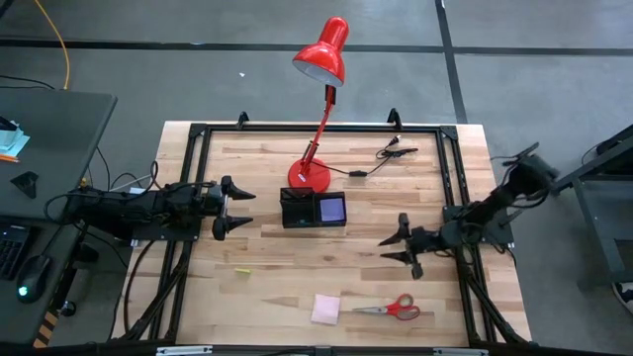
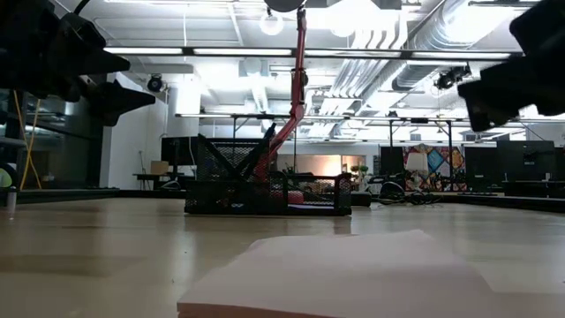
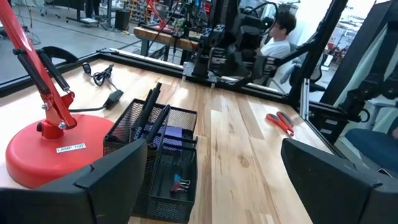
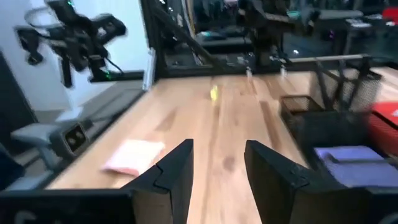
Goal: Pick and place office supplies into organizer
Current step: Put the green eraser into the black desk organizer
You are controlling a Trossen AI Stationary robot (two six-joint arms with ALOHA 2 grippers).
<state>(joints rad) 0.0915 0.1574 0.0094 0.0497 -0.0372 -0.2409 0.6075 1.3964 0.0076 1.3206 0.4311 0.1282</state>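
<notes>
Scissors lie on the counter nearest the right hand, handles toward it. Its fingers stand partly spread, empty; the left hand is spread wide.

Left claw spread wide, reaching in level from the left; right claw partly parted, empty, angled inward.

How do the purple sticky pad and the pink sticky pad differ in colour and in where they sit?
The purple sticky pad lies inside the organizer, next to the lamp base; the pink sticky pad lies loose on the bare table, beside the scissors. Both are square and lie flat.
</notes>
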